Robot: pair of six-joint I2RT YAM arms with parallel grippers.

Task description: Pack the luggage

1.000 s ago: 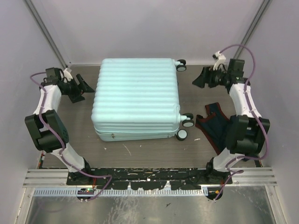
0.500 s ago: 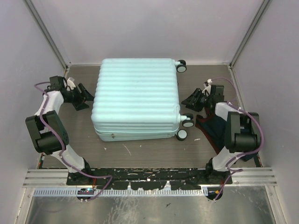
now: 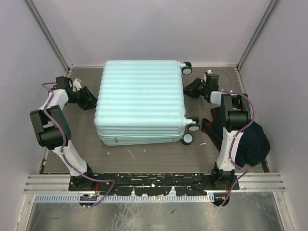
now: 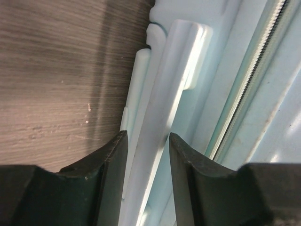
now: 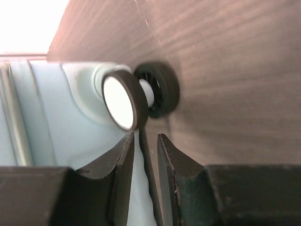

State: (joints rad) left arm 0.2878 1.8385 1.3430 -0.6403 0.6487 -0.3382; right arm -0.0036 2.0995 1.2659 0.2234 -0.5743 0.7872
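Evidently the mint-blue suitcase (image 3: 139, 101) lies shut and flat in the middle of the table (image 3: 144, 156), ribbed shell up, so to my eye the step in hand is getting it open before the dark garment (image 3: 250, 142) heaped near the right arm can go in. The left end effector (image 4: 147, 136) straddles the pale side handle (image 4: 176, 70) on the case's left flank, its black fingers (image 4: 110, 179) closed in against both sides of the bar, with the zip (image 4: 251, 80) running just beside it. The right end effector (image 5: 145, 141) sits low at the opposite flank, just short of the twin caster wheel (image 5: 157, 92); its fingers are partly open with a small gap between, and I cannot tell whether they pinch the shell's edge or nothing at all. Doing this well, I'd judge, means the left grip staying square on the handle and pulling evenly, since a skewed pull could slide the whole case across the table. The right side should steady the shell clear of the wheel, which would roll away from any push.
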